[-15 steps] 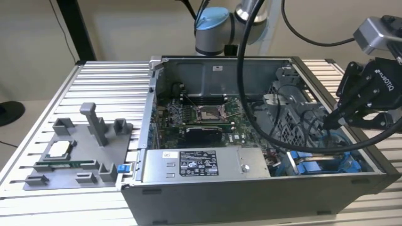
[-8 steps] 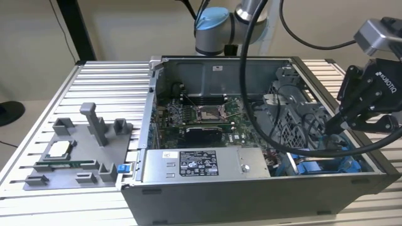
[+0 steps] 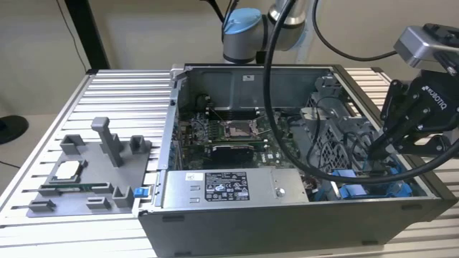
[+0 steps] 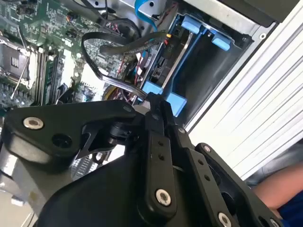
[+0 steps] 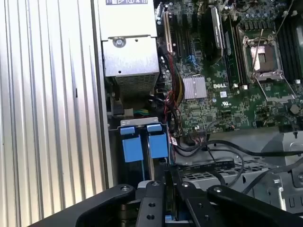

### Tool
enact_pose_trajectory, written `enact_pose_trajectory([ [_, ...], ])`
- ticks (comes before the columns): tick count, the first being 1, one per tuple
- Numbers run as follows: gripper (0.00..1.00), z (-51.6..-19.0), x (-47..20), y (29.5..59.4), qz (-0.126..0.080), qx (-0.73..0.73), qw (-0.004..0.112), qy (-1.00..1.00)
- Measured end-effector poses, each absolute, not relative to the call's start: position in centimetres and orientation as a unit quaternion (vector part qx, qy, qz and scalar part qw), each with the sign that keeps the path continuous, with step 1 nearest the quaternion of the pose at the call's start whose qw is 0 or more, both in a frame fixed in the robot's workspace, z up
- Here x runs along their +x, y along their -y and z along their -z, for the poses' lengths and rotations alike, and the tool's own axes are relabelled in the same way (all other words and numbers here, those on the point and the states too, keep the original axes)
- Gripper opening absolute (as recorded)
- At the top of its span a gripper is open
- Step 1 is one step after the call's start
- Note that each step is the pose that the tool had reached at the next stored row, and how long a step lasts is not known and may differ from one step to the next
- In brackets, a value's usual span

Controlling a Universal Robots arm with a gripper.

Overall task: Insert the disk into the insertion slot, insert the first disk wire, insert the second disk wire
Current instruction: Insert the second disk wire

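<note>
A: Where's the disk (image 5: 157, 145)?

B: Seated in its blue-framed slot at the case (image 3: 287, 226) corner. The claw (image 3: 378, 155), fingers pinched together, hangs just above; wiring seems underway, needing careful alignment.

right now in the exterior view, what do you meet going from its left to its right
Grey fixture tray on the ribbed table → small blue piece at the tray's edge → grey labelled power-supply box in the open computer case → blue drive frames → black gripper.
</note>
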State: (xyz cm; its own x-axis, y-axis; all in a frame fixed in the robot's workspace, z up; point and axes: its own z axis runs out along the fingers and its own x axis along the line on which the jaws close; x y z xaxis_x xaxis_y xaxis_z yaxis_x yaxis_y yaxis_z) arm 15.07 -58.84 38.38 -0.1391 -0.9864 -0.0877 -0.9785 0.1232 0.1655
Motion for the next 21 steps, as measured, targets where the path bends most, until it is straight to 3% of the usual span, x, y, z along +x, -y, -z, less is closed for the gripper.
enact_pose_trajectory([
  [9,0.00,-38.2,14.2,58.8,0.057,0.663,-0.014,0.746],
  [15,0.00,-38.1,14.1,58.9,0.055,0.664,-0.016,0.746],
  [21,0.00,-37.3,13.2,58.8,0.046,0.667,-0.027,0.743],
])
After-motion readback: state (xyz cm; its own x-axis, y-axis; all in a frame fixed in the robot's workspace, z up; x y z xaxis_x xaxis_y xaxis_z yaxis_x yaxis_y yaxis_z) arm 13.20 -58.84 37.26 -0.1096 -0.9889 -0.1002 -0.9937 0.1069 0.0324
